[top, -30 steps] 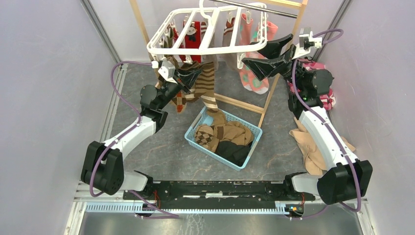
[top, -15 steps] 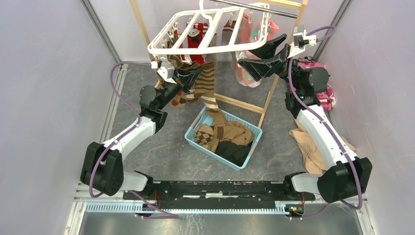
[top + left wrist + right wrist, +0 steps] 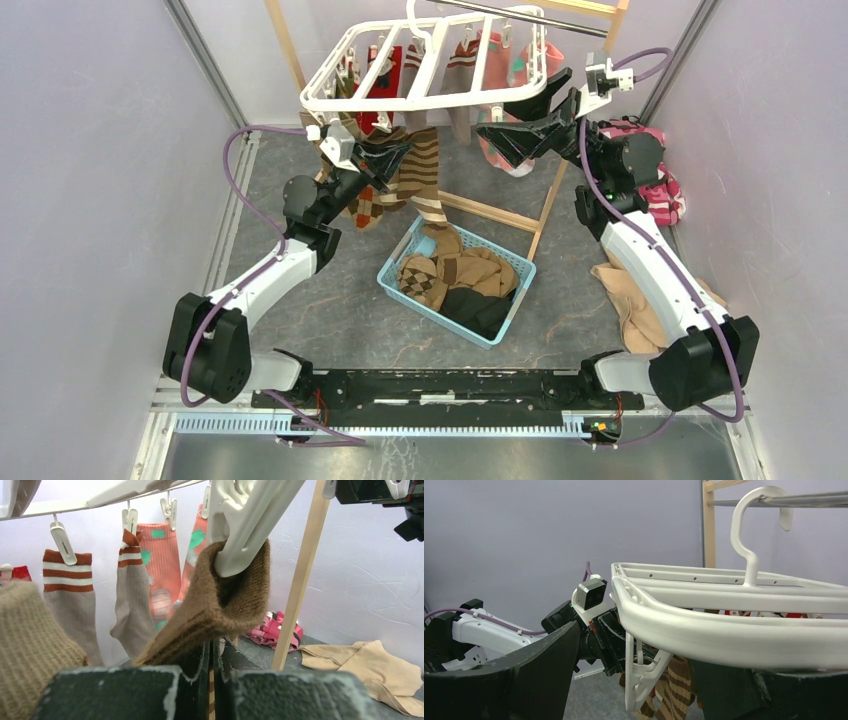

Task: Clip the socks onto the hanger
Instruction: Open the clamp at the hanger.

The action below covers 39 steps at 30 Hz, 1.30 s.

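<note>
The white hanger (image 3: 430,72) hangs from a rod at the back, with several socks clipped under it. My left gripper (image 3: 392,156) is just below its front left rim, shut on a brown striped sock (image 3: 422,172). In the left wrist view the gripper (image 3: 212,652) pinches that sock (image 3: 220,610) while the cuff sits up against a white clip (image 3: 245,535); whether the clip bites it I cannot tell. My right gripper (image 3: 503,115) is open at the hanger's right rim. In the right wrist view the rim (image 3: 724,635) crosses between the wide fingers (image 3: 531,672), above a dangling clip (image 3: 644,680).
A light blue basket (image 3: 436,313) holding more socks (image 3: 450,275) stands on the floor in the middle. The wooden frame stand (image 3: 548,200) rises behind it. A pink camouflage cloth (image 3: 665,200) and a beige cloth (image 3: 630,300) lie on the right.
My right gripper has moved slightly to the left under the hanger's right side, and the hanger has tilted and shifted with it. The left gripper has kept its hold and hardly moved.
</note>
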Tool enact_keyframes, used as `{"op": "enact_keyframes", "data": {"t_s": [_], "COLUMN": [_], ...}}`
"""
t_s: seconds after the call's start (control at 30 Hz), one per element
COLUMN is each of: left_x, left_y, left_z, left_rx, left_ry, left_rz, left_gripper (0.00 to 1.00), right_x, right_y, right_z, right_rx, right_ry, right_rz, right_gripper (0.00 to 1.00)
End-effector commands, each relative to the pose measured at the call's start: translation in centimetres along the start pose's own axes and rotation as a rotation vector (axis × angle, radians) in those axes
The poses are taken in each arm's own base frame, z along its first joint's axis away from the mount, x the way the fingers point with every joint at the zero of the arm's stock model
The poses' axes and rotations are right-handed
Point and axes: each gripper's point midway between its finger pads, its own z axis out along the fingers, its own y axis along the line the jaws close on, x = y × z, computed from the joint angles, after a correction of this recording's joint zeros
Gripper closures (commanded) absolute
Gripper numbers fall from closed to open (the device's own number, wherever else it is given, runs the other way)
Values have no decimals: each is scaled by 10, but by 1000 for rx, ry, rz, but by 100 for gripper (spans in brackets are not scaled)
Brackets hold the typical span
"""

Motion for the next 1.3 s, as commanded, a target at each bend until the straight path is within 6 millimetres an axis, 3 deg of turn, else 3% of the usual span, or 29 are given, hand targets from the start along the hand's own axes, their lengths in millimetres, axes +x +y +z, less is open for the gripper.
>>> {"op": "enact_keyframes", "data": {"t_s": [0.0,0.2,0.43,0.77,1.27], "left_x": [-30,-31,-30,-31,-32], "left_y": [-12,-12,-11,-11,-10], "left_z": [0,0,0,0,0], "left_rx": [42,42,41,38,34], "left_ry": [-76,-77,-76,-76,-76], "left_rz": [23,24,25,30,31], "left_gripper": [98,98,98,98,98], "right_x": [-16,-14,-17,-19,-22], "right_y": [3,1,5,8,15], "right_z": [8,11,12,7,5], "right_rx": [-15,-18,-31,-27,-66], "right_ry": [-39,-41,-54,-61,-68], "right_rz": [-19,-4,-2,-13,-2], "right_gripper": [16,18,29,31,44]}}
